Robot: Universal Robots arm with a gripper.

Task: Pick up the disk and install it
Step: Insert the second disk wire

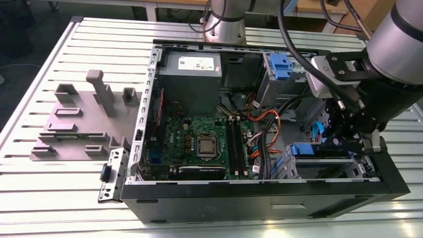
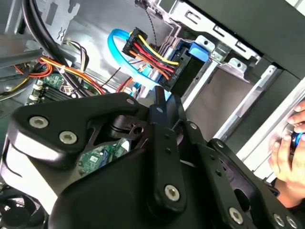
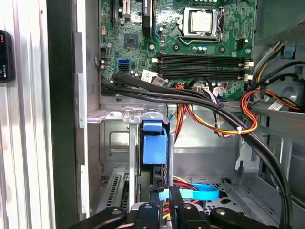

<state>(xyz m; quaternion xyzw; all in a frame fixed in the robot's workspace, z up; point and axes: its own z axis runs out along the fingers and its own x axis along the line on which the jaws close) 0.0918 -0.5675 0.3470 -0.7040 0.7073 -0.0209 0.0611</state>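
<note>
The pincer (image 3: 167, 204) sits just behind the disk (image 3: 154, 143), which stands edge-on in the bay (image 3: 114, 143) straight ahead, probably lined up with its rails; whether the pincer is clamped, I cannot tell.

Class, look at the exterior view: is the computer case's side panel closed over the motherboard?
No. The computer case lies open, with the green motherboard and its cables plainly exposed.

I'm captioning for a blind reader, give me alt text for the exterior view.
A robot arm reaches down into the drive bay corner of an open computer case lying on a slatted metal table. The green circuit board and bundled cables are exposed.
</note>
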